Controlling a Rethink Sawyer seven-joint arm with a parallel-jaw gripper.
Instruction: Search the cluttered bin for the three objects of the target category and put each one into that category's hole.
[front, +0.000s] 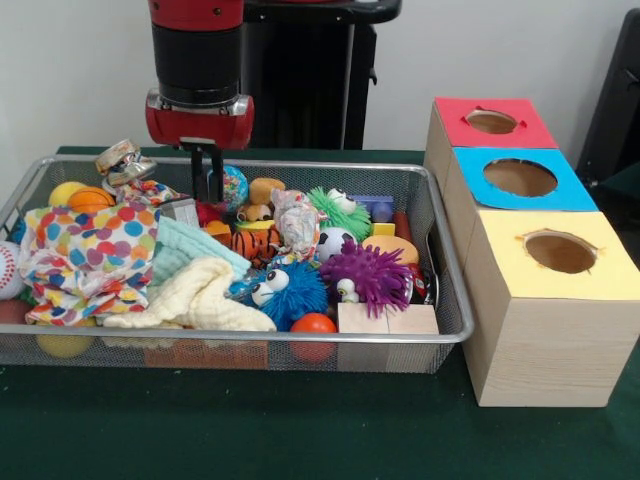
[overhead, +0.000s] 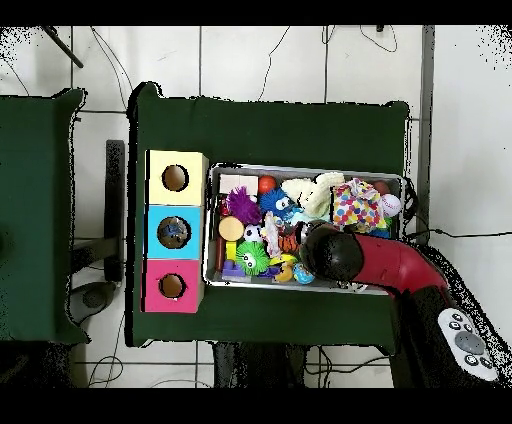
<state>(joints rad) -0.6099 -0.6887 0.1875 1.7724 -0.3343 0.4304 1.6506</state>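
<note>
The wire mesh bin (front: 250, 338) sits on the green table, full of toys and cloths; it also shows in the overhead view (overhead: 300, 167). My gripper (front: 208, 190) hangs over the bin's far side, left of centre, its tips down among the toys beside a small globe ball (front: 235, 185). Nothing shows in its grasp. A crumpled, wrinkly-walled item with a colourful label (front: 122, 160) lies at the far left rim. Another wrinkly see-through item (front: 297, 222) lies mid-bin, right of the gripper. In the overhead view my arm (overhead: 375, 262) covers the gripper.
Three wooden boxes with round holes stand right of the bin: red (front: 530, 130) farthest, blue (front: 470, 190) in the middle, yellow (front: 610, 270) nearest. Spotted cloth (front: 90, 250), yellow cloth (front: 195, 300), blue (front: 290, 290) and purple (front: 375, 272) spiky toys and several balls fill the bin.
</note>
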